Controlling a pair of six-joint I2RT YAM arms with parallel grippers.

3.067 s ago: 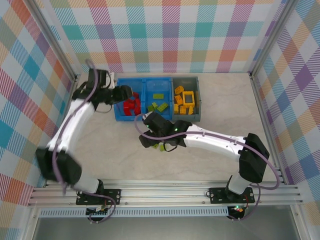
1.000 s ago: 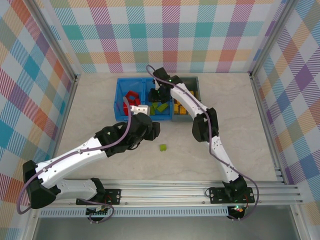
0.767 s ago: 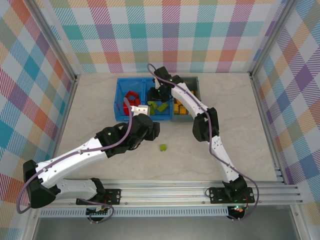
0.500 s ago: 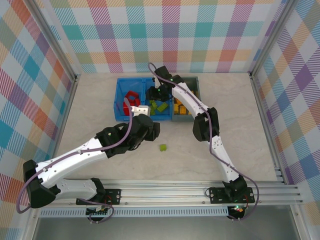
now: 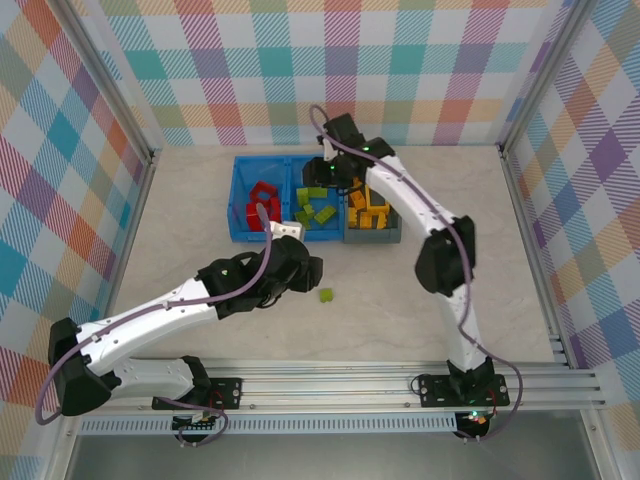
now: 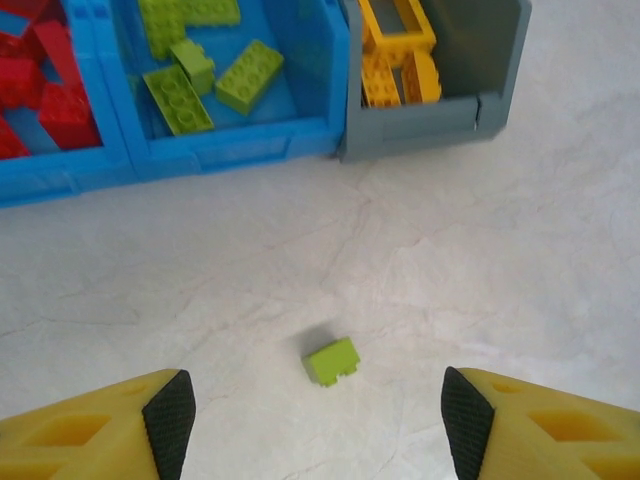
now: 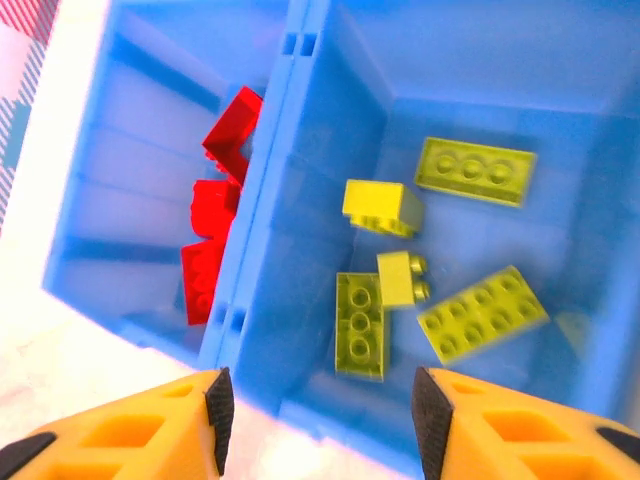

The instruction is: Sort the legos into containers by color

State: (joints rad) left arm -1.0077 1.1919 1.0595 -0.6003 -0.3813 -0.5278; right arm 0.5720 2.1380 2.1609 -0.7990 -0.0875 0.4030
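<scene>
A lime green brick point(image 6: 332, 361) is seen lying on the table point(image 6: 520, 260), between and just ahead of the left gripper's point(image 6: 317, 418) spread, empty jaws. The right gripper point(image 7: 325, 418) is held parted, empty, above the blue bin point(image 7: 288, 150).

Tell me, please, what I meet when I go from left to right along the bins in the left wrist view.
Blue bin with red bricks in its left compartment → green bricks in its right compartment → grey bin with yellow bricks.

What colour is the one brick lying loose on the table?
Lime green: the loose brick shows best in the left wrist view.
</scene>
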